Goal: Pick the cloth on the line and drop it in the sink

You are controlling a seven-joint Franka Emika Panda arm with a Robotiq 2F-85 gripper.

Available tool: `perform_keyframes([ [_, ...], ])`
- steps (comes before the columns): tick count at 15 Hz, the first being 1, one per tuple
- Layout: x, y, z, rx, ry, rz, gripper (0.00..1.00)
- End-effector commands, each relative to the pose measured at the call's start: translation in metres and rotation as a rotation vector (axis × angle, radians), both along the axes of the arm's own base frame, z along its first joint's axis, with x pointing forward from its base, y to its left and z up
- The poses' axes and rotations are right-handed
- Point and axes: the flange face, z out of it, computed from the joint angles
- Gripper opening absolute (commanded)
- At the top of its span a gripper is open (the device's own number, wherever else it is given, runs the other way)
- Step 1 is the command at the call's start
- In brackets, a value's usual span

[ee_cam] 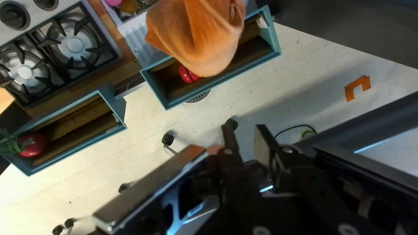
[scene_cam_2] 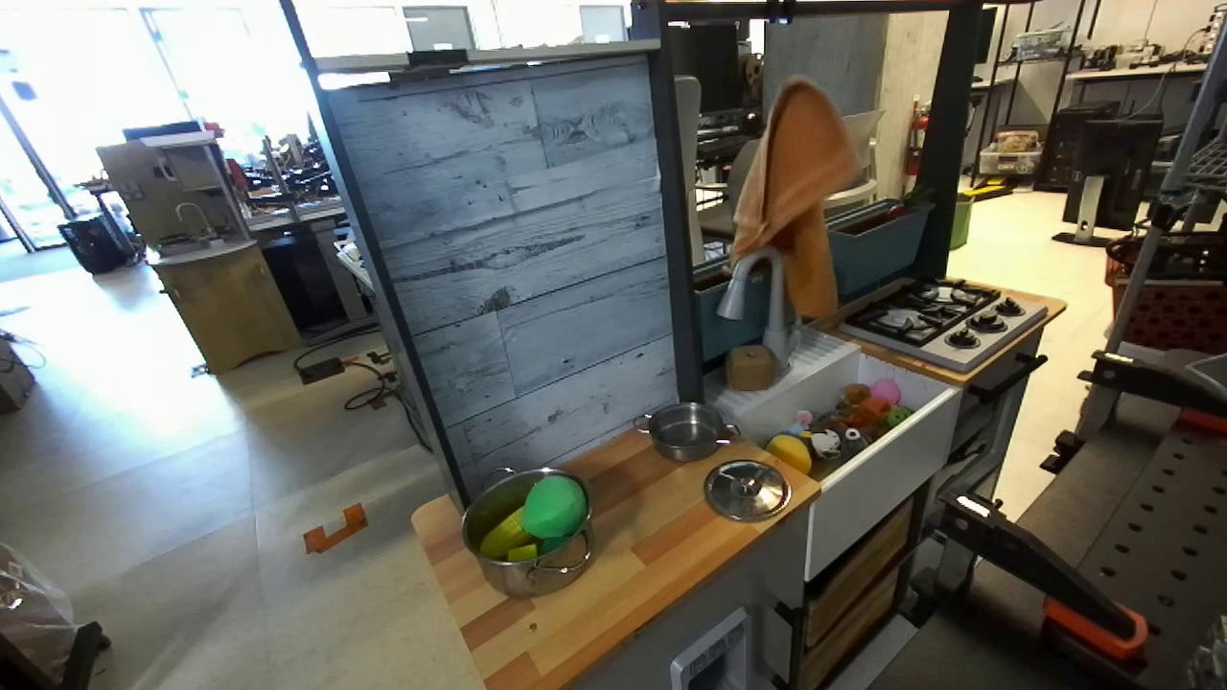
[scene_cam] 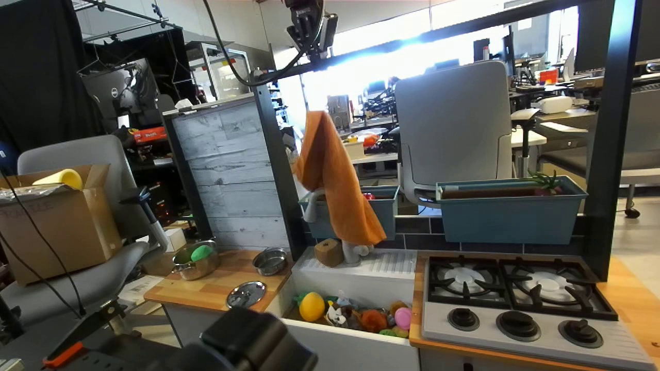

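Nearest in an exterior view, a blurred dark shape [scene_cam: 252, 335], cut off by the bottom edge, covers part of the cabinet front beside the sink [scene_cam: 368, 350], whose basin floor is hidden under a heap of coloured toys [scene_cam: 374, 319]. The stove [scene_cam: 515, 309] sits just beside it, trimmed by the picture's edge in the wrist view. Behind the basin, the cloth [scene_cam: 343, 190] is in the air over the ribbed white ledge [scene_cam: 392, 263], folded on itself and cut off at the top of the wrist view. In an exterior view it hides the neck of the faucet [scene_cam_2: 776, 321], with the spout end and base showing; whether the two touch, I cannot tell. Sideways there is room: the cloth is apart from the dark post [scene_cam: 280, 170] and well apart from the planter [scene_cam: 510, 211] behind the stove. Above it runs the line [scene_cam: 495, 20], its edge partly lost in glare. The gripper [ee_cam: 245, 137] points down at the line from above, its fingers nearly closed, pale floor [ee_cam: 202, 120] visible between them, and the cloth lies well below the tips. The arm [scene_cam: 304, 4] is cut off by the top edge, so its pose cannot be read. Farthest, past a grey chair [scene_cam: 456, 123], bright windows [scene_cam: 361, 77] wash out detail.
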Motion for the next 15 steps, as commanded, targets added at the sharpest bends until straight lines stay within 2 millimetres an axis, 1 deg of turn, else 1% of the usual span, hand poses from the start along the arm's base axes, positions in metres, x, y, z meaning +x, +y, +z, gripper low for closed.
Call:
perform_keyframes([
  [1, 0.006, -0.002, 0.011, -0.001, 0.021, 0.004, 0.52],
  [7, 0.003, -0.008, 0.016, 0.004, 0.050, 0.002, 0.96],
  [8, 0.003, -0.008, 0.016, 0.005, 0.060, 0.002, 0.99],
  [9, 0.002, -0.006, 0.015, 0.009, 0.091, 0.007, 1.00],
  [12, -0.005, -0.003, 0.014, 0.027, 0.202, 0.023, 1.00],
  [15, -0.007, -0.001, 0.015, 0.044, 0.268, 0.031, 1.00],
])
